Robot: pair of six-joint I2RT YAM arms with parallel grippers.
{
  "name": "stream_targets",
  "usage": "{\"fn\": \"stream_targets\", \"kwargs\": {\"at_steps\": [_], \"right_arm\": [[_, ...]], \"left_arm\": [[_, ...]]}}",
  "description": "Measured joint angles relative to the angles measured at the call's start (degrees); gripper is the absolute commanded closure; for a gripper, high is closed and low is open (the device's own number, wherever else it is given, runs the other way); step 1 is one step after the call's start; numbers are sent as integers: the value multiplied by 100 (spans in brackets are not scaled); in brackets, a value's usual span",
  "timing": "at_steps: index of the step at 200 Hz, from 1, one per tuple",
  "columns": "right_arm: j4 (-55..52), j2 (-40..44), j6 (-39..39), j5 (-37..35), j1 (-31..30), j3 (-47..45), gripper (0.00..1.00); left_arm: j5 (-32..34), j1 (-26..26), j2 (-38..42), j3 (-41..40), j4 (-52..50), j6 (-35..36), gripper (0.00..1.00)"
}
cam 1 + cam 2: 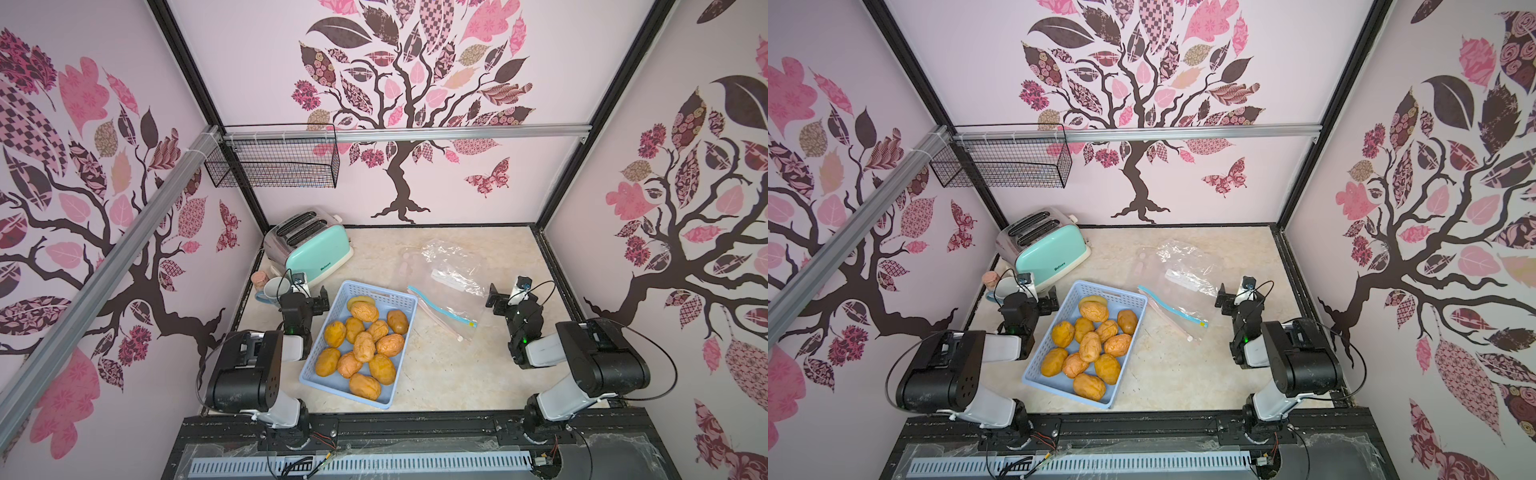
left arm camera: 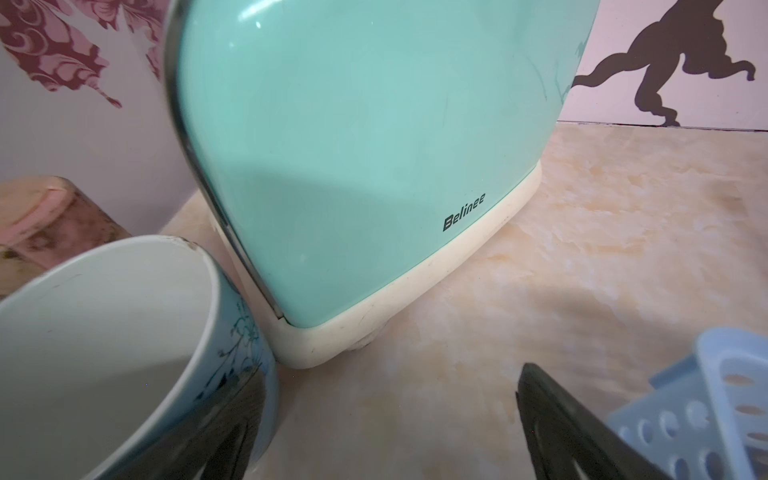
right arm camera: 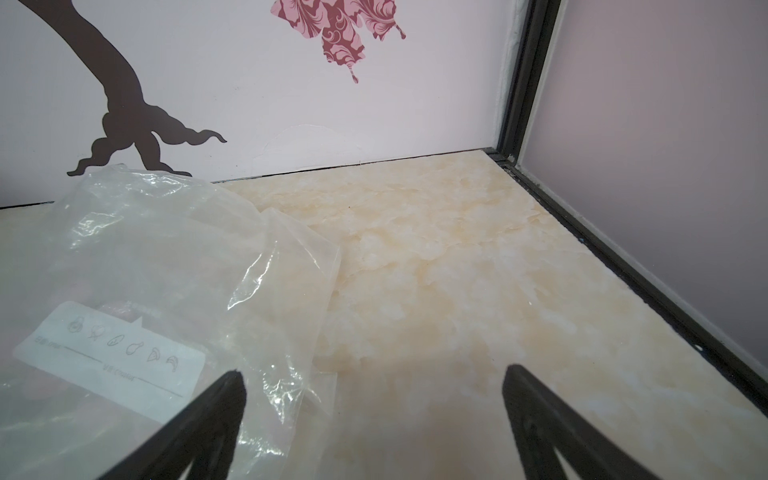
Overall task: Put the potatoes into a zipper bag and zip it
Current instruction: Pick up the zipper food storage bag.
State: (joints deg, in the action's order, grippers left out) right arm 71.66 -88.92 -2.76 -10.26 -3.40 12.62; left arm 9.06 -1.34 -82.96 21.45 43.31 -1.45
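Right wrist view: right gripper [image 3: 374, 378] jaws wide, empty, one finger over the edge of crinkled clear plastic zipper bag [image 3: 145, 270]; contact unclear. White printed label up.

Left wrist view: left gripper [image 2: 386, 386] jaws wide, nothing held, pointed at glossy mint-green toaster [image 2: 353, 166] in table's far left corner, beside white-lined blue mug [image 2: 104, 332].

In both top views: wrinkled orange-yellow oval potatoes [image 1: 365, 345] all heaped in perforated pale-blue plastic basket [image 1: 405, 353], front-centre of marble-look table [image 1: 457, 374]. Bag flat toward far right corner, teal zip strip [image 1: 442, 307] facing basket.

Judged very start, none bagged. Next likely needs mouth pinched open by right, one firm potato lifted by left. Limp, slippery film liable to slide.
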Motion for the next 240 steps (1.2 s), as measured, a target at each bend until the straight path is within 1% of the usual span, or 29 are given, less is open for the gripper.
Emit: {"fn": "stream_targets", "kwargs": {"at_steps": [25, 35, 40, 50, 59, 67, 76, 82, 91, 101, 111, 123, 142, 153, 164, 179, 191, 201, 213, 219, 232, 238, 240], "right_arm": [[-577, 1172, -2, 7, 0, -101, 1], [-686, 1753, -57, 37, 0, -107, 1], [-726, 2065, -144, 46, 0, -122, 1], [-748, 2647, -415, 11, 0, -175, 1], [-883, 3200, -881, -129, 0, -223, 1], [-1130, 3672, -1351, -282, 2, -254, 0], [-1392, 4113, -1799, -367, 2, -297, 1], [-1462, 4312, -1987, -323, 9, -332, 1], [-1519, 4476, -2173, -48, 17, -343, 0], [-1635, 4500, -2315, 422, 20, -302, 0], [-1919, 4459, -2446, 935, 20, -149, 1], [-2682, 4365, -2570, 1473, 20, 262, 1], [-4092, 4166, -2599, 2098, 13, 1239, 1], [-4811, 4028, -2551, 2385, -28, 1788, 2], [-5471, 3877, -2474, 2599, -114, 2251, 3], [-6336, 3587, -2262, 2660, -516, 2771, 3], [-6985, 3314, -2037, 2557, -1025, 3075, 4], [-7484, 3060, -1825, 2337, -1502, 3276, 5], [-7971, 2763, -1593, 2094, -1928, 3418, 12], [-8181, 2629, -1515, 1985, -2039, 3464, 16], [-8574, 2339, -1381, 1683, -2103, 3541, 23], [-8762, 2181, -1333, 1523, -2103, 3593, 28], [-8811, 2120, -1272, 1464, -2105, 3609, 31]], "left_arm": [[442, -369, 1753, 125, -1056, -205, 2], [625, -483, 2284, 240, -1368, -385, 2], [817, -577, 2527, 269, -1471, -535, 2], [1233, -813, 2944, 278, -1622, -920, 2], [1648, -1069, 3294, 256, -1784, -1440, 2], [1825, -1191, 3560, 214, -1943, -1906, 3], [1862, -1182, 3849, 201, -2258, -2352, 5], [1775, -1106, 4063, 205, -2540, -2634, 7], [1582, -977, 4323, 267, -2981, -2988, 11], [1309, -831, 4503, 542, -3722, -3289, 13], [1067, -769, 4533, 1043, -4470, -3456, 13], [809, -763, 4505, 1764, -5348, -3574, 13], [391, -763, 4557, 2785, -6413, -3421, 14], [120, -763, 4627, 3165, -6891, -3193, 14], [-109, -763, 4723, 3375, -7326, -2970, 14], [-334, -763, 4876, 3432, -7899, -2653, 14], [-431, -763, 4953, 3344, -8290, -2457, 14], [-479, -763, 5058, 3150, -8472, -2354, 14], [-553, -769, 5213, 2863, -8699, -2273, 14], [-577, -780, 5276, 2769, -8846, -2240, 14], [-638, -817, 5372, 2702, -9020, -2190, 14], [-654, -828, 5427, 2684, -9023, -2164, 15], [-660, -833, 5447, 2680, -9023, -2157, 15]]}}
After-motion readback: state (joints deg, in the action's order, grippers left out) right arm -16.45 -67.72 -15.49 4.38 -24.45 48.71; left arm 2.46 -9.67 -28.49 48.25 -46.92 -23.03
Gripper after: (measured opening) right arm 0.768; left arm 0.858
